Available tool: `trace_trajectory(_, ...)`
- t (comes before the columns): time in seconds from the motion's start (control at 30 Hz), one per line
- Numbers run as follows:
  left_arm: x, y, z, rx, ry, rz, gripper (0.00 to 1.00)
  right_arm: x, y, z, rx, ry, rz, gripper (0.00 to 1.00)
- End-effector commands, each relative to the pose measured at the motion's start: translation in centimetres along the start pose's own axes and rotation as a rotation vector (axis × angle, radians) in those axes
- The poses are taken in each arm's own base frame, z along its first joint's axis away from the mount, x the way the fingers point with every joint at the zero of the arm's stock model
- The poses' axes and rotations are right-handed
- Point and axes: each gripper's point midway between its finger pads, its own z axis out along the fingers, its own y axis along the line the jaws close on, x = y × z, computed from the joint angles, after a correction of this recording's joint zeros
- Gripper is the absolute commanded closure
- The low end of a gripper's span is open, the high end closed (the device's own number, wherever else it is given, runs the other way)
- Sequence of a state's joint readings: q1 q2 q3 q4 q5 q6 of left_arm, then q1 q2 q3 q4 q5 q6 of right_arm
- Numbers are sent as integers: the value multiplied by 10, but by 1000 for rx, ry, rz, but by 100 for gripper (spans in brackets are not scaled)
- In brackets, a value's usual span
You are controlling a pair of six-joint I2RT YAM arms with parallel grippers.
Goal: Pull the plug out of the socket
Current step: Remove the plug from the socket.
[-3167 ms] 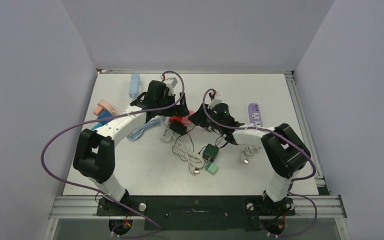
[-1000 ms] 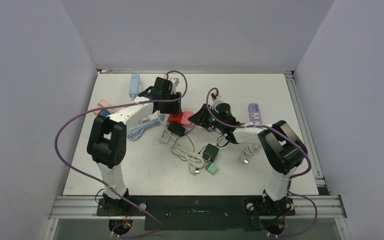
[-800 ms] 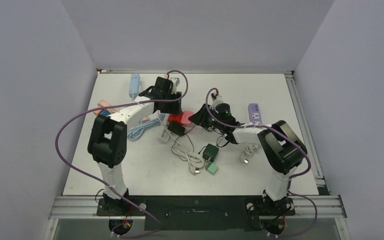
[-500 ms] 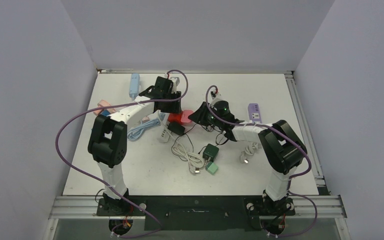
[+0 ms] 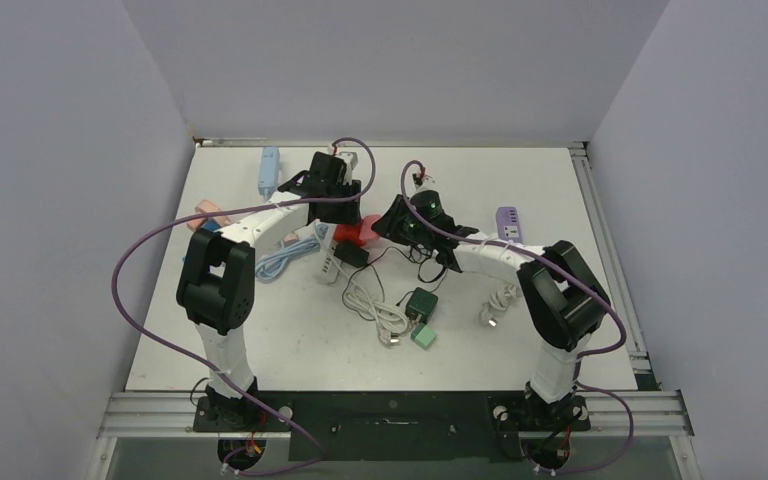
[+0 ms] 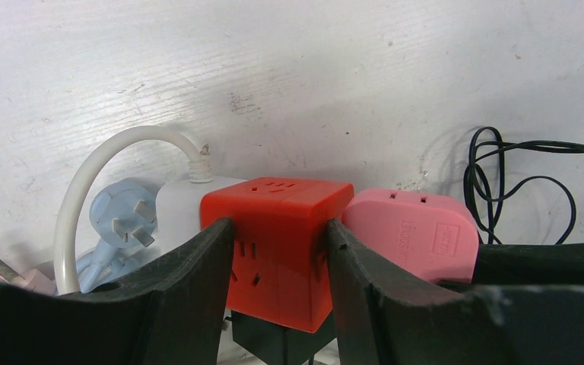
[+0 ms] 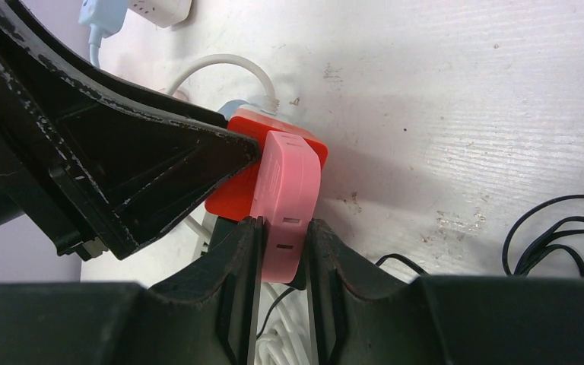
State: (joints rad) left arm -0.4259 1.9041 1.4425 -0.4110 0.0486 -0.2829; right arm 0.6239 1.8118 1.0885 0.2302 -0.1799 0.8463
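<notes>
We clamp left gripper [image 6: 280, 232] across red socket cube [image 6: 274, 201]. Right gripper [image 7: 283, 226] pinches pink plug [image 7: 293, 175] between fingers, plug against cube. Likely rigid, light, slick plastic: we favour flat sides.

1. Red socket [image 6: 277, 243]: you're looking at smooth moulded plastic with a soft sheen on its top face.
2. Pink plug [image 6: 414, 232]: smooth plastic too, satin rather than glossy, with raised lettering on its side.
3. Left gripper [image 6: 279, 232] and right gripper [image 7: 283, 228]: your fingers are black, matt, grainy plastic. The edges are scuffed pale, which you'll see best in the right wrist view.
4. Table [image 6: 350, 76]: white, matt and rough, with a fine streaked grain, scratches and dark specks.
5. White cable [image 6: 91, 175]: smooth rubbery jacket, faint shine.
6. Black cord [image 6: 521, 179]: thin, smooth, dull.
7. Pale blue plug [image 6: 122, 217]: smooth plastic, light gloss.
</notes>
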Motion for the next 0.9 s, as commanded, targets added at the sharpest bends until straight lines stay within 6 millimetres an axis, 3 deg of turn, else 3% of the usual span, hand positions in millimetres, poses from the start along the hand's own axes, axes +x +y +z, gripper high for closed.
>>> trace_trajectory(0.0, 42, 25, 15, -92, 142, 22, 57, -12, 15, 2, 5, -67, -41, 95)
trace_trajectory(0.17, 41, 26, 14, -95, 140, 23, 58, -5, 5, -2, 2, -69, -19, 95)
trace_trajectory(0.23, 41, 25, 14, -91, 141, 24, 58, -5, 11, -5, -54, -78, -14, 94)
trace_trajectory(0.43, 40, 19, 12, -63, 139, 16, 58, 1, 19, -1, -112, -43, -17, 72)
trace_trajectory(0.63, 40, 19, 12, -61, 137, 16, 58, 3, 20, 6, -124, -35, -19, 58)
trace_trajectory(0.87, 38, 15, 11, -47, 135, 13, 58, 7, 15, 13, -117, -30, -9, 58)
